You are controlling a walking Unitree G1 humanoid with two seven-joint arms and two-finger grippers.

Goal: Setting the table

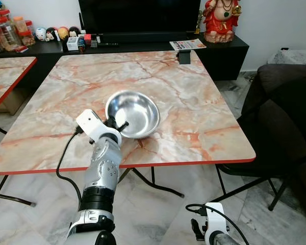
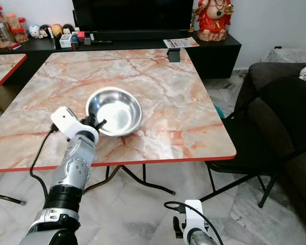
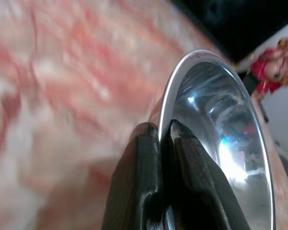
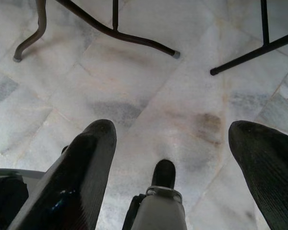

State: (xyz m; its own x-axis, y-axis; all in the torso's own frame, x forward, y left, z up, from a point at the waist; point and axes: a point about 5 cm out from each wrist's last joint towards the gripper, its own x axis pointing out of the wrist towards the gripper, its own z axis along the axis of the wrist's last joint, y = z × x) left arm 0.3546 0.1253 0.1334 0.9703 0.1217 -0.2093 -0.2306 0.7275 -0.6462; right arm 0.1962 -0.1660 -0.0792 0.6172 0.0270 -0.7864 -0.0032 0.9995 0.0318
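A shiny steel bowl (image 1: 134,113) is held up over the pink marble table (image 1: 194,122), near its front edge. My left gripper (image 1: 117,124) is shut on the bowl's near-left rim, one finger inside and one outside. The left wrist view shows both black fingers (image 3: 149,167) pinching the thin rim of the bowl (image 3: 221,139). My right gripper (image 4: 173,158) hangs low over the marble floor with its fingers spread wide and nothing between them; its wrist (image 1: 211,229) is below the table's front edge.
A dark chair (image 1: 275,127) stands at the table's right side. A second marble table (image 1: 5,76) is at the left. Behind, a black cabinet (image 1: 143,48) carries jars, small figures, a red statue (image 1: 220,20) and a TV. Table legs (image 4: 110,28) cross the floor.
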